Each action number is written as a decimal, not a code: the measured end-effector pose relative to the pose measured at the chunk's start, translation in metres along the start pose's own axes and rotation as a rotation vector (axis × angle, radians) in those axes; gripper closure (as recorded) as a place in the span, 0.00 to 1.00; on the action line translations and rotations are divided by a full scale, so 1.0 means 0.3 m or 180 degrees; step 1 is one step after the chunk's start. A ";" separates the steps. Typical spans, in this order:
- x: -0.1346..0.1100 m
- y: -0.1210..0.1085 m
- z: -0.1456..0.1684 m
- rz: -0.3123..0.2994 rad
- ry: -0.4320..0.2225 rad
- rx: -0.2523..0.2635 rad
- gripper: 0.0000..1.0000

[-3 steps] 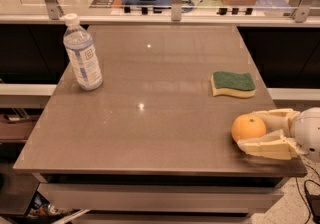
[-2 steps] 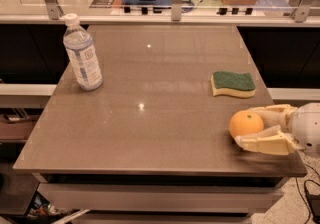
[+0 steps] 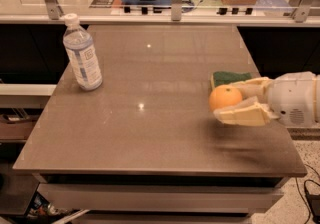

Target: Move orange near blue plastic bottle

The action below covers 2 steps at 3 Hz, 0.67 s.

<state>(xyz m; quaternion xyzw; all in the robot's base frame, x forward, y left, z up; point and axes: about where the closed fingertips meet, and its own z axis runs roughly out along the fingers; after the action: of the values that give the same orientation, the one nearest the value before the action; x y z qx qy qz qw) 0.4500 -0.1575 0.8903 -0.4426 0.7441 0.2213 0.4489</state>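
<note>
Gripper (image 3: 224, 103) at table's (image 3: 150, 138) right side clasped orange (image 3: 225, 97), seemingly lifted, before sponge (image 3: 231, 76). Blue plastic bottle (image 3: 82, 54) stood well apart, far left. Advisable: carry level leftward, lower beside bottle without nudging it.

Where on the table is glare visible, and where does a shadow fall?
Camera view: two white glare spots lie on the brown tabletop, one mid-table, one farther back, both right of the clear bluish plastic bottle; a soft dark shadow falls below the round bright orange and the cream two-finger gripper holding it near the right edge.
</note>
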 end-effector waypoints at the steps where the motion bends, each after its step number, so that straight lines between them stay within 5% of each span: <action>1: -0.098 0.029 0.067 -0.0029 -0.0039 -0.0078 1.00; 2: -0.184 0.090 0.140 -0.0047 -0.0074 -0.0131 1.00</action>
<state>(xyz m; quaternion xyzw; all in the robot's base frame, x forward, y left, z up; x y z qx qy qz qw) 0.4582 -0.0877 0.9152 -0.4546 0.7308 0.2384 0.4500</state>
